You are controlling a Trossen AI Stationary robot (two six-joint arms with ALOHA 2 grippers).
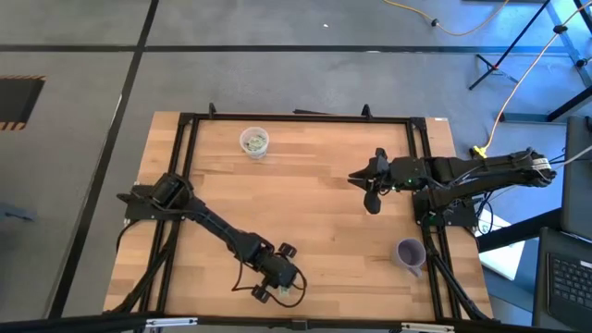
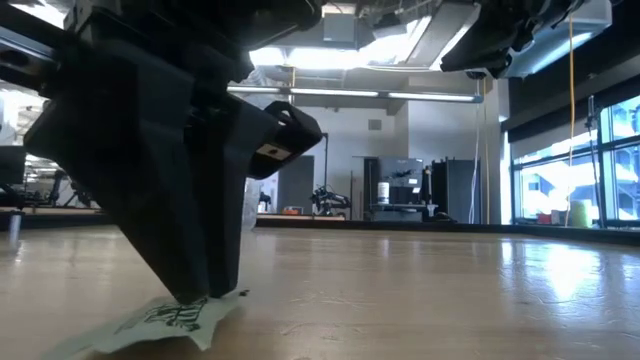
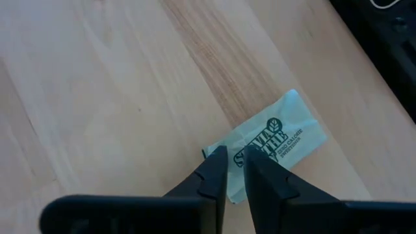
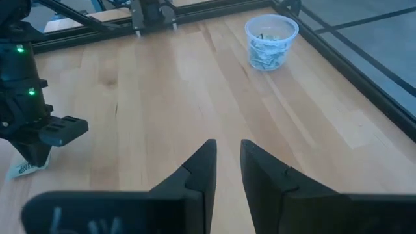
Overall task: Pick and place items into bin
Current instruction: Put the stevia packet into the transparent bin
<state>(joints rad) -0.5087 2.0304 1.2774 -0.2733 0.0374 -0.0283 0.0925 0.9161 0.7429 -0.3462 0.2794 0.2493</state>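
The left hand (image 3: 235,170) stands tip-down on the worktop (image 1: 314,185) at its near edge, fingers drawn close together but not yet pinching one end of a pale green packet (image 3: 273,144). The packet lies flat on the wood. Its long axis runs away from the fingertips, so most of its printed face extends beyond the hand, and only the nearer short edge sits beneath the fingers. A grip here would be narrow and close to the edge, so it may slip on lifting. The bin (image 1: 254,141), a clear cup already holding packets, stands well apart at the far side of the worktop, across the wood from this hand. The right hand (image 1: 371,196) hangs over the right half, fingers slightly parted and empty, nearer the purple cup (image 1: 410,254).
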